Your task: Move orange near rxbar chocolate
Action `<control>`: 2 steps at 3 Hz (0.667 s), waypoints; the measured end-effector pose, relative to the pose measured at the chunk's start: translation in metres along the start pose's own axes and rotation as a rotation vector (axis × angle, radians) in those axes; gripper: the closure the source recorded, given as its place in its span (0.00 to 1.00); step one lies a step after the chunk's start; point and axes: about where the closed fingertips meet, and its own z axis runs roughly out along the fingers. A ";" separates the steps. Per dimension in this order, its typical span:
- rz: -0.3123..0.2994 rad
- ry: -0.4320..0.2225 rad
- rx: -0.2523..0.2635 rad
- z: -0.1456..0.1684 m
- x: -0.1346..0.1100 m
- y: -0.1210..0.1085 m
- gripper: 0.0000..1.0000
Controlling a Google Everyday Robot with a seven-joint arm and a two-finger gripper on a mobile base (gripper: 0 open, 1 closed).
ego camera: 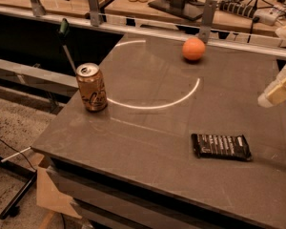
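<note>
The orange [194, 48] is a smooth round fruit resting near the far edge of the dark table [148, 132]. The rxbar chocolate [221, 146] is a flat black wrapped bar with white print, lying flat toward the front right. My gripper [278, 88] shows at the right edge as cream-coloured fingers, hanging above the table's right side. It is to the right of and nearer than the orange, and above and behind the bar. It touches neither thing.
A tan-gold soda can [91, 87] stands upright at the table's left side. A metal rail with posts [207, 12] runs along the far edge, with a desk of cables and bottles behind. The table's left and front edges drop to the floor.
</note>
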 end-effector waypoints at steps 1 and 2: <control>0.063 -0.202 0.062 0.013 -0.001 -0.030 0.00; 0.086 -0.260 0.064 0.015 -0.008 -0.033 0.00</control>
